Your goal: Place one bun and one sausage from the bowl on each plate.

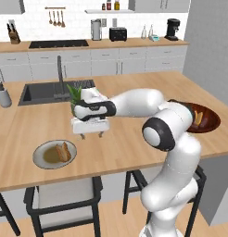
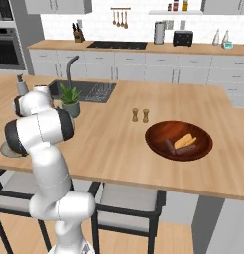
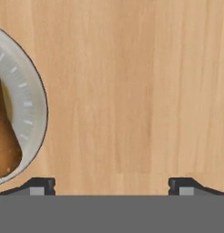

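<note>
Fingers (image 3: 112, 185) spread wide, empty, over bare tabletop (image 3: 132, 91) beside grey plate (image 1: 40, 155) already carrying bun (image 1: 65, 150); more waiting in bowl (image 2: 203, 144); second plate pending.

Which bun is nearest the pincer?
The bun on the grey plate, just left of the open pincer; the other bun lies in the wooden bowl.

One pale grey round plate (image 1: 41, 159) holds one golden-tan bun (image 1: 64, 150). One dark reddish-brown wooden bowl (image 2: 158, 144) holds one golden-tan bun (image 2: 185, 141) and two reddish-brown sausages (image 2: 169, 146). Two small shakers (image 2: 140, 115) and one potted green plant (image 2: 70, 99) stand on the counter (image 2: 114, 139).
</note>
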You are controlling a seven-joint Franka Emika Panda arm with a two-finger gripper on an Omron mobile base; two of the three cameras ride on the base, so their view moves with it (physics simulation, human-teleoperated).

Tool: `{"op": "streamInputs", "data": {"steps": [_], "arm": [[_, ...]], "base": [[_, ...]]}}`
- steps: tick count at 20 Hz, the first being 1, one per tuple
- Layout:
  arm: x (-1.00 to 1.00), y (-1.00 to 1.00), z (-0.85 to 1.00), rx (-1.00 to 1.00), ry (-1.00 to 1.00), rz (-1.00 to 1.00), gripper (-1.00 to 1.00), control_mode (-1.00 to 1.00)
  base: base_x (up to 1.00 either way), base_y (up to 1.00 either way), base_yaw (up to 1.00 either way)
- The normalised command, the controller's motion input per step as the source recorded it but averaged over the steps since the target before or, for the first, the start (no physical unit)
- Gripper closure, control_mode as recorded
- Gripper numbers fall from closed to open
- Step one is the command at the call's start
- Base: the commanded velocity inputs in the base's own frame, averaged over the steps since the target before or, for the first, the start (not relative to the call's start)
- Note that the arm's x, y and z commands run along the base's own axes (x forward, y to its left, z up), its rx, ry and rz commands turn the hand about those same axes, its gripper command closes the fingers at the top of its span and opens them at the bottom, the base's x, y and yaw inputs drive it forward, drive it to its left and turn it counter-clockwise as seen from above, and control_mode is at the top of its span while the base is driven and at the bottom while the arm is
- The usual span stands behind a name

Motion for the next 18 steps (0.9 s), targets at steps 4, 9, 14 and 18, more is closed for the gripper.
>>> {"op": "streamInputs", "data": {"steps": [4,9,14,18], "arm": [[-0.1,-1.0,0.18,0.02,0.03,-0.04,-1.0,-1.0],[0.0,-1.0,0.22,0.01,0.03,-0.02,-1.0,-1.0],[0.0,-1.0,0.18,0.01,0.05,-0.01,-1.0,-1.0],[0.0,-1.0,0.12,0.0,0.07,-0.02,-1.0,-1.0]], "base": [[0.0,0.0,0.0],[0.0,0.0,0.0],[0.0,0.0,0.0],[0.0,0.0,0.0]]}}
